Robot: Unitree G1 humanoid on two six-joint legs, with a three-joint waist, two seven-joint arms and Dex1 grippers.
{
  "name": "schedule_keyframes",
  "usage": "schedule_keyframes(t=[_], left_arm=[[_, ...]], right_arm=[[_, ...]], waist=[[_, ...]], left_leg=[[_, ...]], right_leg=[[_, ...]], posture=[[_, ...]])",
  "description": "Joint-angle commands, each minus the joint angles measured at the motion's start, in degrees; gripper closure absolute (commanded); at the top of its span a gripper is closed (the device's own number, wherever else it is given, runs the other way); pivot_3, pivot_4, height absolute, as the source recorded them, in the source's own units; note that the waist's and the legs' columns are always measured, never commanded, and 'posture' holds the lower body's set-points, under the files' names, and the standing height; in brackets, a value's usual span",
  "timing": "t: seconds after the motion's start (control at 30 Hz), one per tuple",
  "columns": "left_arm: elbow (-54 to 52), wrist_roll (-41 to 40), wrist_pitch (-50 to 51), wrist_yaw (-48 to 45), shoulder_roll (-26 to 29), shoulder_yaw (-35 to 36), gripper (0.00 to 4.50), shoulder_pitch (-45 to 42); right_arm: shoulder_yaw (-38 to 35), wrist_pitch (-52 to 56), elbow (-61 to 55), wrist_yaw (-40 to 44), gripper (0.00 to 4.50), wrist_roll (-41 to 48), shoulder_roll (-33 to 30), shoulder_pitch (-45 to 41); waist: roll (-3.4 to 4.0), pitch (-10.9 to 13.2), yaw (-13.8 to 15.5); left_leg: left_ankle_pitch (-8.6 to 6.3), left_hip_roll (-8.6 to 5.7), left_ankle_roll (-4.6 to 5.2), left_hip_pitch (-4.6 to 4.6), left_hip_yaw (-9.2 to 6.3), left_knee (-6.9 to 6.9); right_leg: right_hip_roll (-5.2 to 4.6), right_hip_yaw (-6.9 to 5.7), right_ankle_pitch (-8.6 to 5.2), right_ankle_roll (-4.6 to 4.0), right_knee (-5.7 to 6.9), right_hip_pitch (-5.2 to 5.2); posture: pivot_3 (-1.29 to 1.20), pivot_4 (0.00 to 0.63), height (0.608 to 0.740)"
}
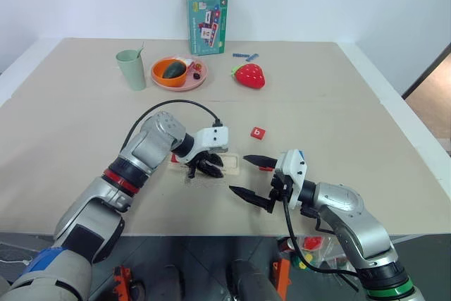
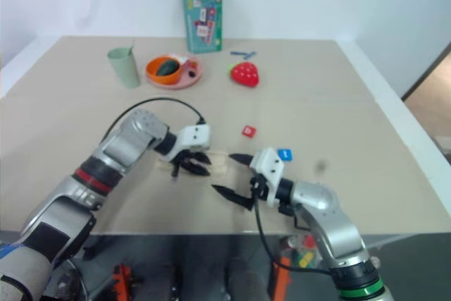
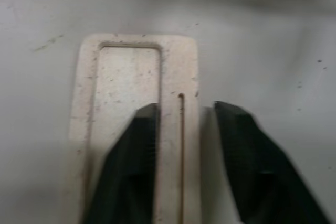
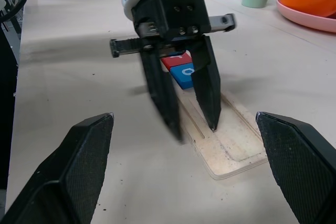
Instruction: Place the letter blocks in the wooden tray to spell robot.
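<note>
Where legible, white "b" on one red letter block (image 1: 258,132).

Five letter blocks: three red (image 1: 258,132) (image 4: 175,60), two blue (image 2: 284,154) (image 4: 184,75); one wooden tray (image 4: 231,148); one strawberry toy (image 1: 249,75)

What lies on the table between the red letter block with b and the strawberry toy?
Nothing: in the left eye view, the stretch of table from the red b block to the strawberry toy is bare.
</note>
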Motion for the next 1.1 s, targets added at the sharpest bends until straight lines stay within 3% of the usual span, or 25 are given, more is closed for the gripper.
schedule_keyframes(t=[0.03,0.17,0.33,0.43,0.53,0.8,1.1], left_arm=[[-2.2,-2.2,1.8,0.4,1.5,2.8,1.26,0.2],[-5.5,-5.6,3.4,0.9,3.9,6.6,0.02,1.1],[-10.9,-12.0,1.2,3.7,4.9,14.8,0.02,5.0],[-19.8,-21.6,-3.1,8.6,2.4,27.3,0.02,16.8],[-25.7,-24.8,-5.1,13.6,0.6,32.1,0.02,25.2],[-37.9,-24.0,-9.0,26.1,-1.5,32.6,0.02,43.5],[-45.7,-23.3,-8.7,34.7,-1.3,30.5,0.02,49.7]], right_arm=[[-4.1,0.4,-0.2,-0.3,0.0,2.2,-0.8,-1.0],[-7.8,1.8,1.5,-0.3,0.0,3.9,-2.2,-2.5],[-9.9,4.7,5.4,-1.6,0.0,4.6,-2.7,-7.8],[-6.8,6.4,13.6,-3.3,0.0,0.4,-2.2,-17.2],[-3.7,5.3,20.9,-2.6,0.0,-3.4,-1.7,-23.2],[1.1,-4.4,46.2,2.8,0.0,-10.7,1.5,-37.3],[0.4,-12.2,66.4,6.6,0.0,-14.6,1.4,-44.5]], waist=[[0.0,0.0,0.0],[0.02,0.0,-0.1],[0.05,0.0,-0.1],[0.15,0.1,-0.7],[0.15,0.1,-0.6],[0.15,0.1,0.2],[0.15,0.1,-0.2]], left_leg=[[0.0,0.0,0.0,0.0,0.01,0.01],[0.01,0.01,0.0,-0.03,0.04,0.02],[0.01,0.04,0.0,-0.04,0.03,-0.05],[0.01,0.1,0.0,0.05,0.22,-0.1],[0.02,0.11,0.0,0.05,0.19,-0.13],[0.06,0.05,-0.01,-0.04,0.23,-0.07],[0.06,0.03,-0.01,0.0,0.35,-0.08]], right_leg=[[0.0,0.01,0.01,0.0,0.0,0.0],[0.0,0.05,0.02,0.01,0.0,-0.03],[0.01,0.02,0.02,0.0,0.0,-0.08],[-0.03,0.18,0.03,-0.03,0.0,-0.12],[-0.03,0.12,0.06,-0.07,0.02,-0.12],[-0.16,0.1,0.08,0.01,-0.03,-0.1],[-0.18,0.18,0.16,0.06,-0.08,-0.09]], posture=[[0.0,0.15,0.74],[0.0,0.15,0.74],[0.0,0.15,0.74],[0.0,0.15,0.74],[0.0,0.15,0.74],[0.0,0.15,0.74],[0.0,0.15,0.74]])
